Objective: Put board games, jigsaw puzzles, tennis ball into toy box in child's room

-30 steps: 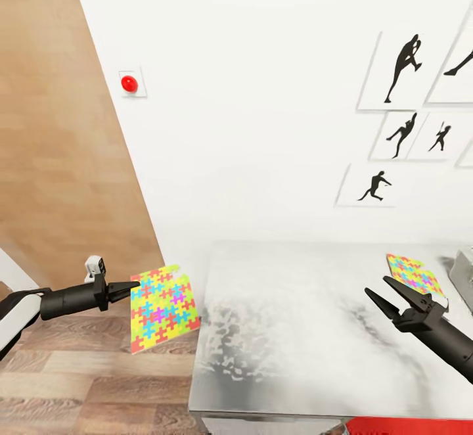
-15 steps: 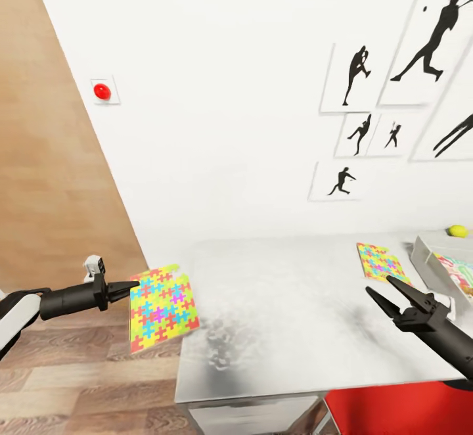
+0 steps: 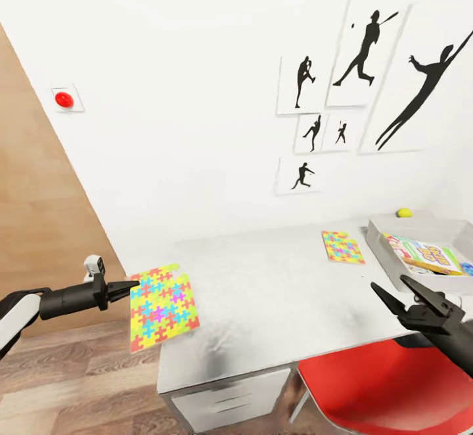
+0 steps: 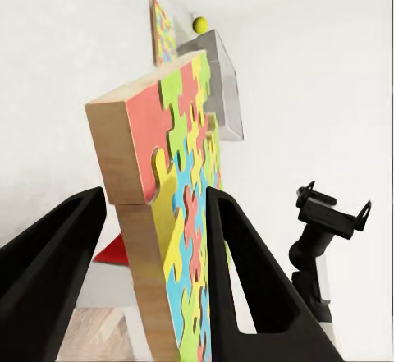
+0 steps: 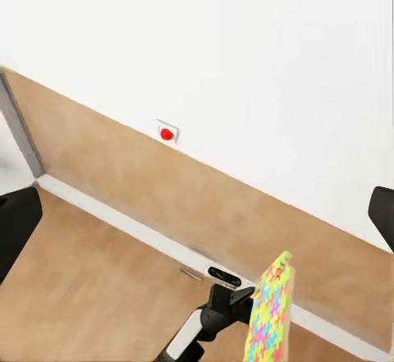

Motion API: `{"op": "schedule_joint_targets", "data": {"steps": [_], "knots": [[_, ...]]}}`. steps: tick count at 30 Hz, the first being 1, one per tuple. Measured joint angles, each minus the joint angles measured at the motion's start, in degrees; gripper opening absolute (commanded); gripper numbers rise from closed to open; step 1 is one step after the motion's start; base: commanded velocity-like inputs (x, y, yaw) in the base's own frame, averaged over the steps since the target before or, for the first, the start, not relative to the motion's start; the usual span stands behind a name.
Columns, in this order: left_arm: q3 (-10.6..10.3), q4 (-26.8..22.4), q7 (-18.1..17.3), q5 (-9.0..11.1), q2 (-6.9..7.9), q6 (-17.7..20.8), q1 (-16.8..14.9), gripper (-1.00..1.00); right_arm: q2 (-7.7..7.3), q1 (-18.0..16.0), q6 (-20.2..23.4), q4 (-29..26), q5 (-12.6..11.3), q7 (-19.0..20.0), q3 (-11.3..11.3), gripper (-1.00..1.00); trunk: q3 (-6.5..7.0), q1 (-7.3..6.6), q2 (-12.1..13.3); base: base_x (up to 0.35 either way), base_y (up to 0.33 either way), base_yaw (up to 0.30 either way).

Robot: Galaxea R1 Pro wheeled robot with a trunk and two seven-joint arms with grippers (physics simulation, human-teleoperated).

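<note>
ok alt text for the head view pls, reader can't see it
The left gripper holds a colourful jigsaw puzzle upright beside the near left corner of a pale table. On the table's far right lie a second puzzle, a grey toy box holding board games, and a tennis ball behind it. The right gripper hangs open above a red chair.

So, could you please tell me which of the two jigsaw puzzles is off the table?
The one clamped upright in the left claw, the held puzzle; the other puzzle lies flat beside the toy box.
</note>
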Motion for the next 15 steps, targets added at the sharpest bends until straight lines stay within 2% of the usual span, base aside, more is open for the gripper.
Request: {"op": "schedule_joint_targets", "data": {"steps": [4, 15], "knots": [[0.02, 0.0, -0.38, -0.18, 0.0, -0.02, 0.0, -1.0, -0.07, 0.0, 0.0, 0.0, 0.0, 0.2, -0.31, 1.0, 0.89, -0.9, 1.61, -0.044, 0.0, -0.26], [-0.01, 0.0, -0.46, -0.27, 0.0, -0.03, 0.0, -1.0, -0.11, 0.08, 0.0, 0.0, 0.05, 0.56, -5.6, 1.0, 3.35, -3.32, 6.04, -0.004, 0.0, -0.26]]}}
